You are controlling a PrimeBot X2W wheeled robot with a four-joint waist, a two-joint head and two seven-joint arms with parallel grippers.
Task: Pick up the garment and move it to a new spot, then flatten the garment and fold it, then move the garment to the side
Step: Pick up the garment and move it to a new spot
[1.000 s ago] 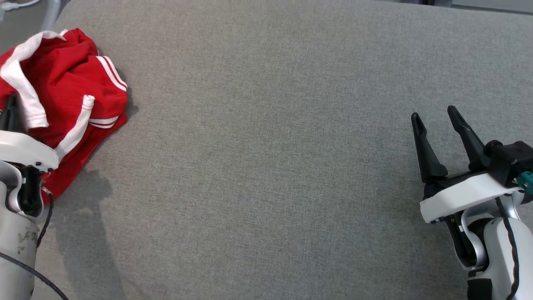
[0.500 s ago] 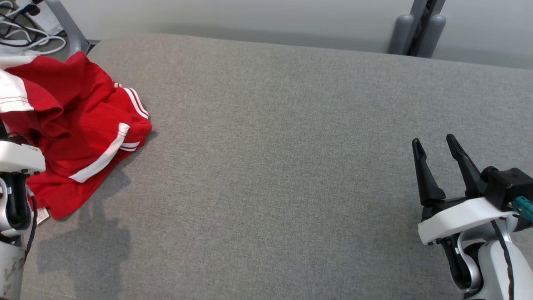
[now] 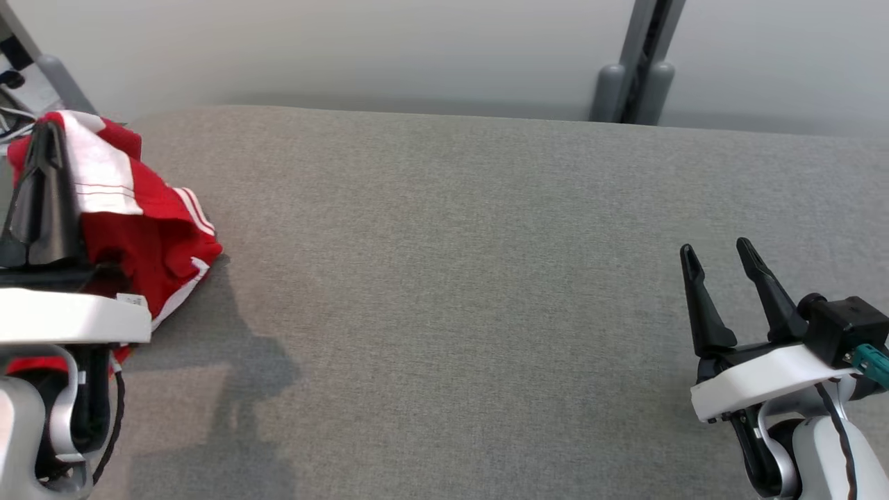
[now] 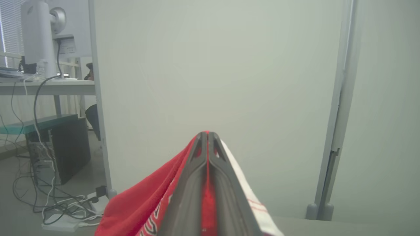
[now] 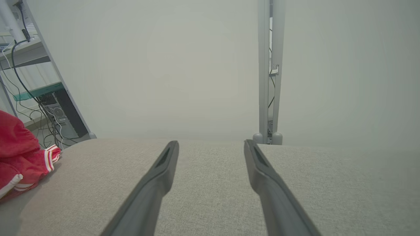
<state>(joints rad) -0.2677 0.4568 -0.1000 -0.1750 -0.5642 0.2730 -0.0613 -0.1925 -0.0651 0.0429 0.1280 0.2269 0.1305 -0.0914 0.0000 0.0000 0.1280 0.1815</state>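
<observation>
Left hand (image 3: 50,129) has its two dark fingers pressed together on a pinch of red cloth, which shows as a thin red line between them in the left wrist view (image 4: 207,133). Right hand (image 3: 715,248) stands with its two fingers spread wide and holds nothing, over the counter's (image 3: 444,278) near right corner.

Two hands and one garment (image 3: 163,236) are on view. The garment is at the counter's left edge, toward the far left corner. Its top is raised in the left hand and its lower folds reach down to the grey cloth surface. The left hand's body hides part of it, and bunching makes its type hard to make out. It is red, with broad white bands, thin white stripes and a small white label.
</observation>
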